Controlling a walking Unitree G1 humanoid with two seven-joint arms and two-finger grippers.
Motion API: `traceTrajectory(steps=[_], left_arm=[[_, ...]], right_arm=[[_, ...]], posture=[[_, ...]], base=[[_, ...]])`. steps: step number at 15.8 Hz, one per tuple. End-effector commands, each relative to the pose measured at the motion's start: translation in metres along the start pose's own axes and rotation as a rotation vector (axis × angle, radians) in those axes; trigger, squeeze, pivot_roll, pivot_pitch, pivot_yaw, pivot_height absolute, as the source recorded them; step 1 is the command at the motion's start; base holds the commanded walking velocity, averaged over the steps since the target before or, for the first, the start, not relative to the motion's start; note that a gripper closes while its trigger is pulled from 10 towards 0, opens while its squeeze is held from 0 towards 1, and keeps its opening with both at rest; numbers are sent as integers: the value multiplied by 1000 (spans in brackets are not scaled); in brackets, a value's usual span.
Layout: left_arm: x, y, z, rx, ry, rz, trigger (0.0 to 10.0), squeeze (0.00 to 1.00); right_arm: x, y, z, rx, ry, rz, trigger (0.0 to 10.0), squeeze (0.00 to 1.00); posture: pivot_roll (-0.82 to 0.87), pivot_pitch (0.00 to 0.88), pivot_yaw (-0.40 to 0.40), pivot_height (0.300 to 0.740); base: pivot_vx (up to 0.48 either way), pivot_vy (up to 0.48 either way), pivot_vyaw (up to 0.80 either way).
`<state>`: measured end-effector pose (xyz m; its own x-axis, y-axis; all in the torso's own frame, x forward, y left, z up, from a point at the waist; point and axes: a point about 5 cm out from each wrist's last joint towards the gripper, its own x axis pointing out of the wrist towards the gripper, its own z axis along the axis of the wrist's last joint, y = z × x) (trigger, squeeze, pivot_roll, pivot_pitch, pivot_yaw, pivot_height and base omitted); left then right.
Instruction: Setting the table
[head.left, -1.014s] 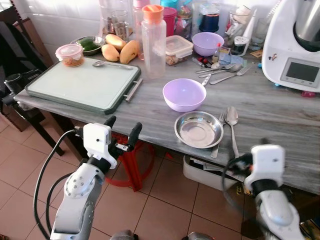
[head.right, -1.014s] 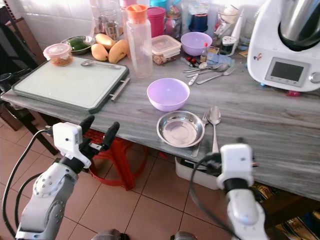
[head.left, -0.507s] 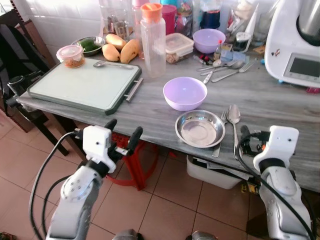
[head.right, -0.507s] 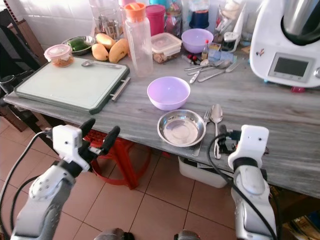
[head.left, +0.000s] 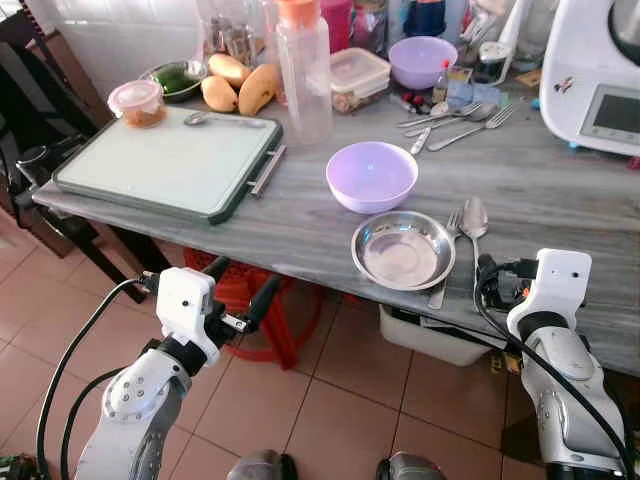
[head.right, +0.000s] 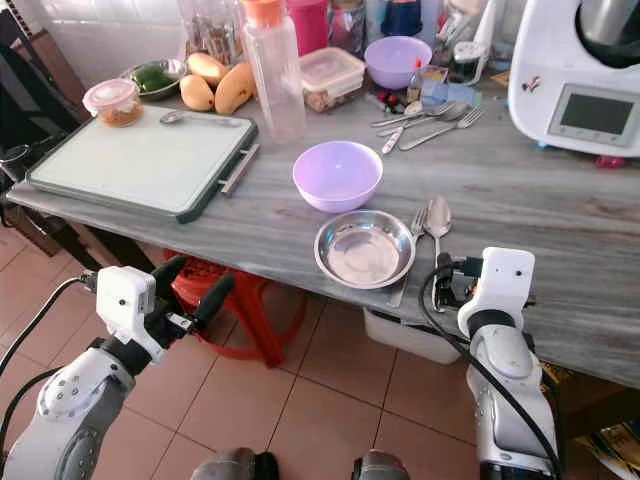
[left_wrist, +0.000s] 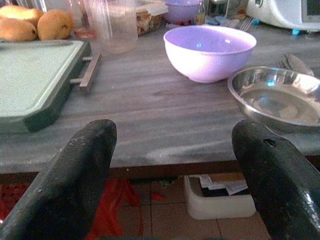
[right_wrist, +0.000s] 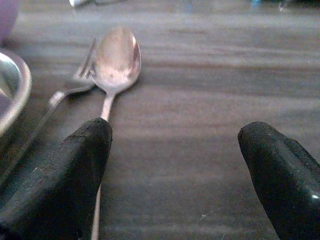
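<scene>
In the last second I've lowered my right tool (right_wrist: 170, 180) close over the bench (head.left: 300, 225) beside the spoon (right_wrist: 116, 62), open and empty, ready to place cutlery; left tool (left_wrist: 172, 170) open, idle.

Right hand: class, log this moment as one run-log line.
right hand: open, over table edge | spoon: beside its left finger, ungrasped | fork: by steel plate | left hand: open, in front of table edge

My fingers (right_wrist: 60, 180) are black. The bowl (head.left: 372, 176) in the frame's centre is lilac, the plate (head.left: 403, 250) silver, the table (head.left: 560, 200) grey-streaked.
</scene>
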<state>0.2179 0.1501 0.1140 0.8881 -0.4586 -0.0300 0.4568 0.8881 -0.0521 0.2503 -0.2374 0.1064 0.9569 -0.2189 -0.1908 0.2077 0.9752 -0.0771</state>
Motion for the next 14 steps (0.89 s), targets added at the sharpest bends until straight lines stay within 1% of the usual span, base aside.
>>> traceTrajectory(steps=[1, 7, 8, 10, 14], left_arm=[[-1, 2, 5, 18, -3, -2, 10000, 0], [-3, -2, 3, 5, 18, -16, 10000, 0], [-3, -6, 0, -23, 44, -66, 10000, 0], [-5, -10, -2, -44, 61, -107, 10000, 0], [-5, -12, -2, -42, 60, -112, 10000, 0]], right_arm=[[3, -4, 2, 5, 2, -1, 10000, 0], [17, -2, 12, -3, -18, 54, 10000, 0], [22, 0, 14, -5, -21, 75, 10000, 0], [25, 1, 15, -8, -21, 99, 10000, 0], [28, 7, 13, -11, -3, 150, 10000, 0]], posture=[[29, 117, 110, 740], [24, 123, 103, 740], [25, 123, 100, 740], [26, 124, 98, 740], [24, 124, 92, 740]], base=[[0, 0, 0], [0, 0, 0], [0, 0, 0], [0, 0, 0], [0, 0, 0]])
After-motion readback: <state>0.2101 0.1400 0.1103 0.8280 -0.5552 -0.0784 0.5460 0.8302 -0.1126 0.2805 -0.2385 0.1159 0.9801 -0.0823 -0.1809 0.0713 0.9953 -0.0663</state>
